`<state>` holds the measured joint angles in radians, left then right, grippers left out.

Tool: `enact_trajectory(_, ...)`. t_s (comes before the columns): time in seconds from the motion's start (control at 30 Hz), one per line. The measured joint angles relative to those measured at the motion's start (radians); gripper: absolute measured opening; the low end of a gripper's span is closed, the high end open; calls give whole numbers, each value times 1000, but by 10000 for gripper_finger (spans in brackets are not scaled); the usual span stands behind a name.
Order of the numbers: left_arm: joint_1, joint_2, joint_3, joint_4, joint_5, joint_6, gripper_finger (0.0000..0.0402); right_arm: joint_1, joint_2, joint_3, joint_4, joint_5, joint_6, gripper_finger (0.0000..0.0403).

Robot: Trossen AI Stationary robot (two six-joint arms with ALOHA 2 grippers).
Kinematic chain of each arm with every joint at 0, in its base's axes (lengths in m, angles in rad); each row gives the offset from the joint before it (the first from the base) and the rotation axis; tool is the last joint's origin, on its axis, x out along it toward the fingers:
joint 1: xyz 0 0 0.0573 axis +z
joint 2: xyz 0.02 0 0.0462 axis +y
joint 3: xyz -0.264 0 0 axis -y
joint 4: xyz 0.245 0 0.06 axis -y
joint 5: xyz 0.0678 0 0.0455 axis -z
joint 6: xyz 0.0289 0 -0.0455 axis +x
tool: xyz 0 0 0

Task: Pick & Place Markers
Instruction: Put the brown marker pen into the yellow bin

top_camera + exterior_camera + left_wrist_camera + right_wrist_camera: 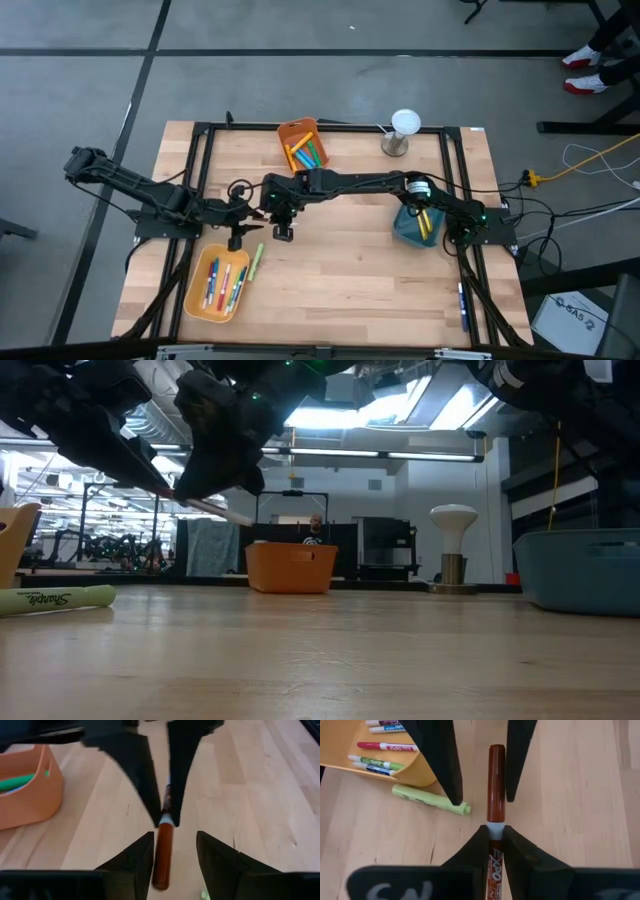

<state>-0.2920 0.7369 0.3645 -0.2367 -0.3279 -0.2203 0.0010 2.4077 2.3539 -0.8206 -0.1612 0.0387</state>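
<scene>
A marker point(496, 780) with a brown cap and a white EXPO barrel hangs in the air between my two grippers over the table's left middle point(258, 206). My right gripper point(495, 827) is shut on it. My left gripper point(175, 837) is open, its fingers standing on either side of the brown cap point(162, 855); one finger point(516, 780) is very close to the cap, and I cannot tell whether it touches. A green highlighter point(256, 262) lies flat on the wood beside the yellow bin point(218, 283), which holds several markers. My right gripper pinches the marker's white barrel point(494, 834) just behind the brown cap, between its two fingers. The marker lies along the fingers, its cap pointing away from them toward my left gripper. It is lifted clear of the table, roughly level point(215, 508).
An orange bin point(303, 145) with several markers stands at the far edge, and a blue-grey bin point(417, 225) with markers at the right. A white mushroom-shaped object on a metal base point(404, 130) is at the far right. Bare wood lies in the near middle.
</scene>
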Motion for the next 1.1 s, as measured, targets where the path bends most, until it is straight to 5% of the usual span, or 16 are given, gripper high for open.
enact_trajectory(0.3,0,3,0,-6,8,-10,126,0,0,0,22,-2,-2,46)
enact_trajectory(0.6,0,3,0,-7,5,-28,31,1,0,0,23,-5,-7,46)
enact_trajectory(1.1,0,3,0,-7,44,-48,33,2,2,0,30,-20,-4,52)
